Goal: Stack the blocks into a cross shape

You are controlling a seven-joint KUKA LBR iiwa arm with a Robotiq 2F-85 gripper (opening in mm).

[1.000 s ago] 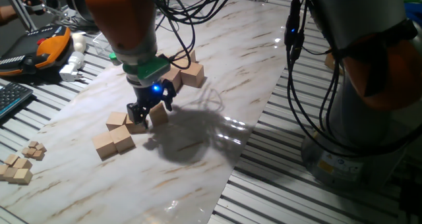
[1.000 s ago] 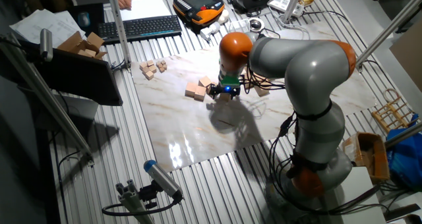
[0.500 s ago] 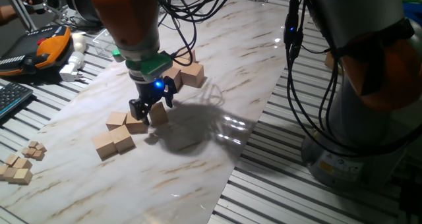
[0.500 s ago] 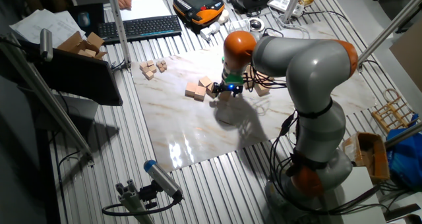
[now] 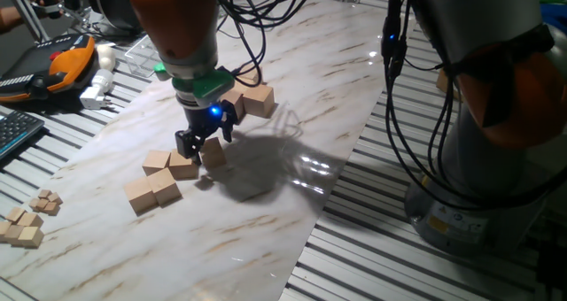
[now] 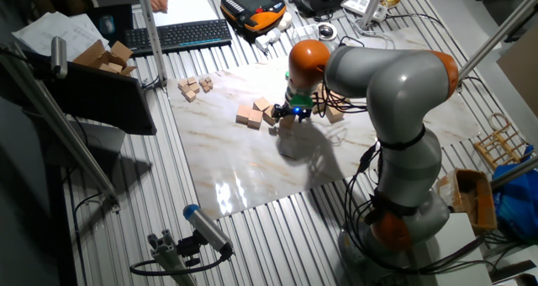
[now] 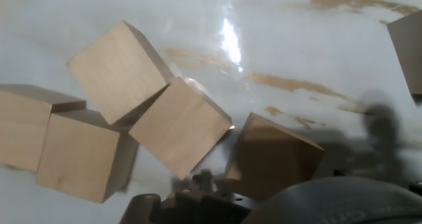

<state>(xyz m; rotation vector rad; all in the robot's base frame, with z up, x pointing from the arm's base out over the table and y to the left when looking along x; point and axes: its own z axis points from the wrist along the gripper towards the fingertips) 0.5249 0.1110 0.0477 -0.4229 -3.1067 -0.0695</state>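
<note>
Light-tan wooden blocks lie on the marble board (image 5: 292, 80). A group of several (image 5: 159, 181) sits at the left, seen close up in the hand view (image 7: 179, 125). One more block (image 5: 213, 153) stands just right of that group, under my gripper (image 5: 204, 140); in the hand view it is the shadowed block (image 7: 273, 155). More blocks (image 5: 257, 99) lie behind the arm. My gripper is open and empty, a little above the single block. The other fixed view shows the gripper (image 6: 290, 113) over the same cluster (image 6: 252, 115).
A cluster of much tinier wooden cubes (image 5: 27, 223) lies at the board's left end, also in the other fixed view (image 6: 193, 86). A keyboard (image 5: 13, 133), an orange pendant (image 5: 62, 62) and a white plug (image 5: 97, 88) lie beyond the board. Cables hang at the right.
My gripper has shifted a little to the right. The blocks have stayed where they were.
</note>
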